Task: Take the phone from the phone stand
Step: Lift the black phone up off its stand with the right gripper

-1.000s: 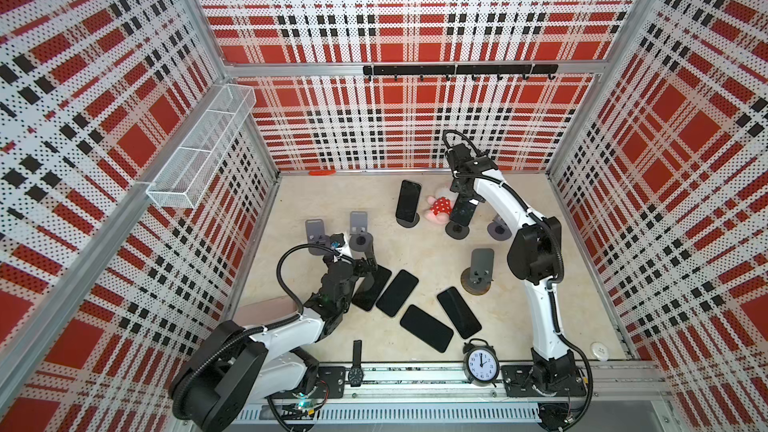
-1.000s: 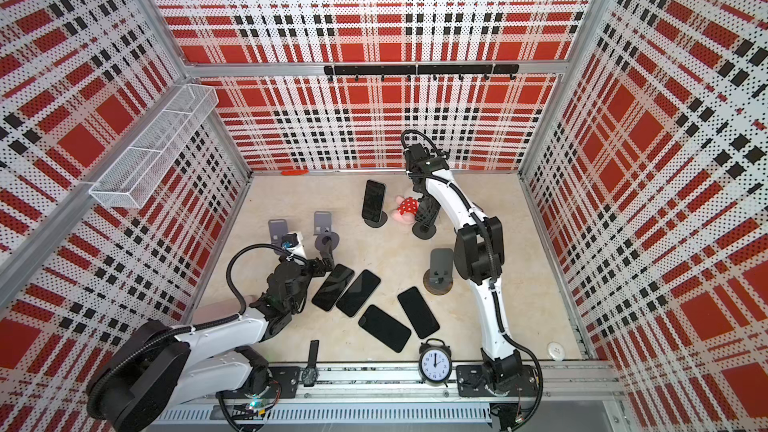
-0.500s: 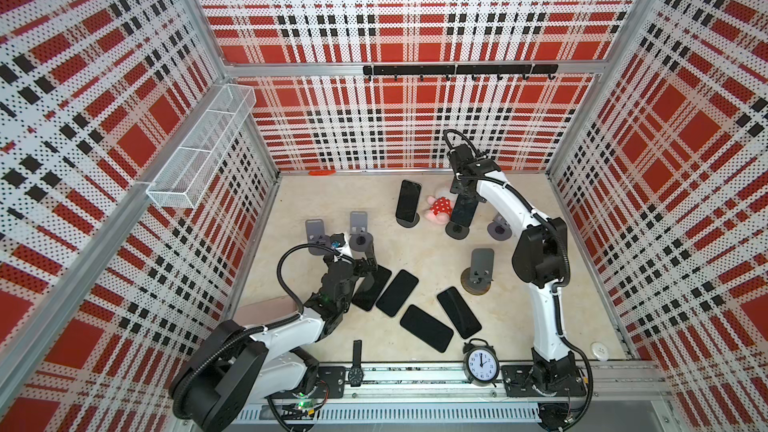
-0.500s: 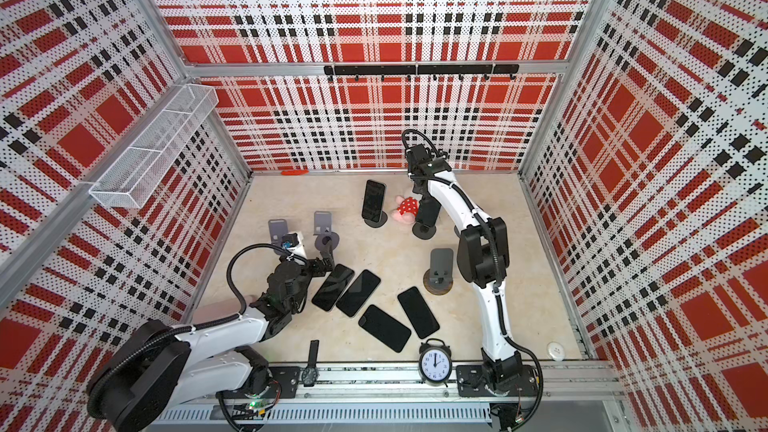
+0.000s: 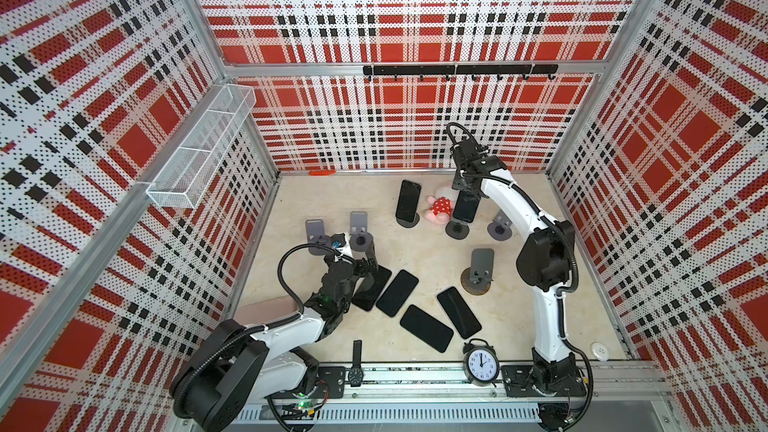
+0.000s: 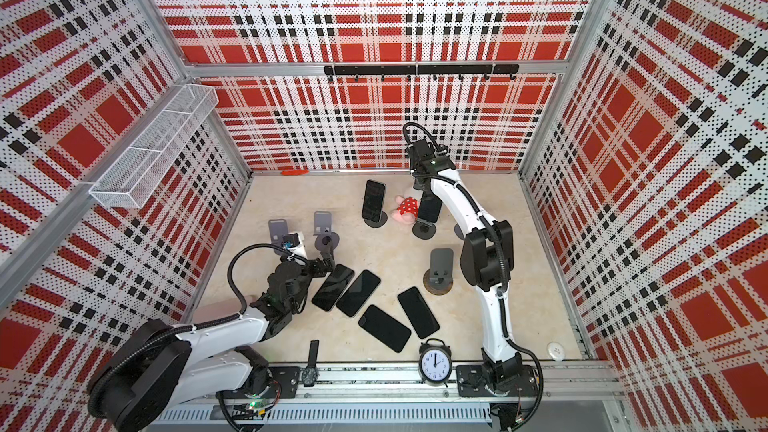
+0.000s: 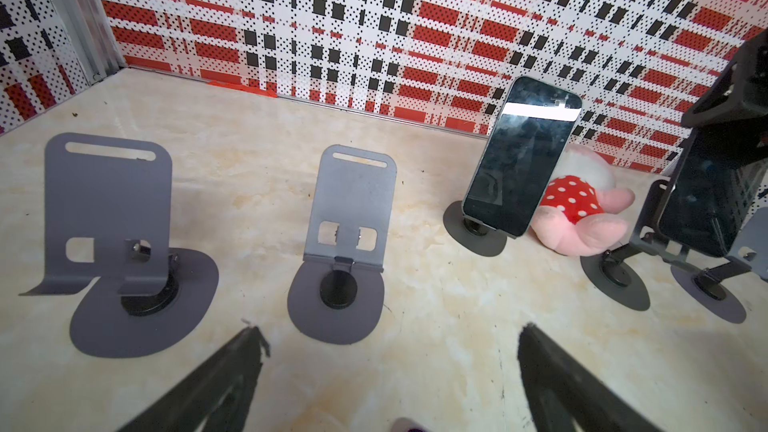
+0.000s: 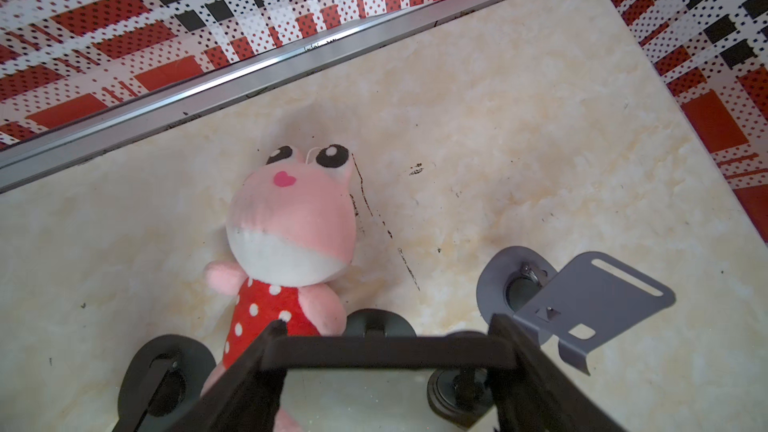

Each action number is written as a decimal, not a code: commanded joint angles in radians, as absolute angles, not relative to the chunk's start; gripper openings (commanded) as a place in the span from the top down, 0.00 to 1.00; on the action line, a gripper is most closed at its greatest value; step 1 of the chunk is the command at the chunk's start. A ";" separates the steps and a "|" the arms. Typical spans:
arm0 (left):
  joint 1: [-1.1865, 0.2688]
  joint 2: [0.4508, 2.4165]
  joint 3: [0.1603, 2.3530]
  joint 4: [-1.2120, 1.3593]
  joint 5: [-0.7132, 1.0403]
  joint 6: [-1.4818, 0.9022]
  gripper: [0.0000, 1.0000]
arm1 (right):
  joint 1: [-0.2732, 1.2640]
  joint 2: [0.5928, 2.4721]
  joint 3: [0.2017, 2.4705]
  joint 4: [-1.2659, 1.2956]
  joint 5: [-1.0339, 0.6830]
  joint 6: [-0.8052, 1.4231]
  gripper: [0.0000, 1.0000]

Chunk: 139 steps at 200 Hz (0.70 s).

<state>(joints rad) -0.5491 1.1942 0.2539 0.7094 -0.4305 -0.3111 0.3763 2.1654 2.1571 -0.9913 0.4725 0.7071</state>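
Two end effectors are in view, but only one has the job in hand. The right end effector [image 5: 466, 192] is pinching the upper part of the phone [image 5: 465, 210]. In the right wrist view its fingers [image 8: 253, 367] press against the phone's two long sides. The phone leans upright directly under that end effector, with the phone stand [image 5: 457, 229] and its round base beneath. I cannot tell whether the bottom edge has cleared the stand's lip. The left end effector [image 7: 388, 330] is spread wide with nothing between its fingers, low over the counter [image 5: 415, 243] and well apart from the grasp.

As I judge it, the main risk comes from a grip set high on a smooth, glossy body. A pull angled away from the stand's back could catch the lower edge on the lip and drag or tip the light stand. A plush toy [image 5: 439, 210] lies just beside the right end effector on one side, and an empty stand [image 5: 498, 227] sits just beside it on the other. A sideways swing would knock either one. A second phone [image 5: 408, 201], on its own stand, is near, beyond the toy. If the pinch slips, the phone would drop onto the stand base or the counter.
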 commanded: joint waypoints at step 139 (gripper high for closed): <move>-0.540 1.201 0.282 0.706 -0.428 -0.314 0.02 | 0.574 2.003 2.056 -1.024 0.424 0.561 0.25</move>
<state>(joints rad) -0.5491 1.1999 0.2543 0.7094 -0.4271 -0.3115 0.5362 2.0617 2.0983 -1.0019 0.4591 0.5999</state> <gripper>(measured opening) 0.982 0.757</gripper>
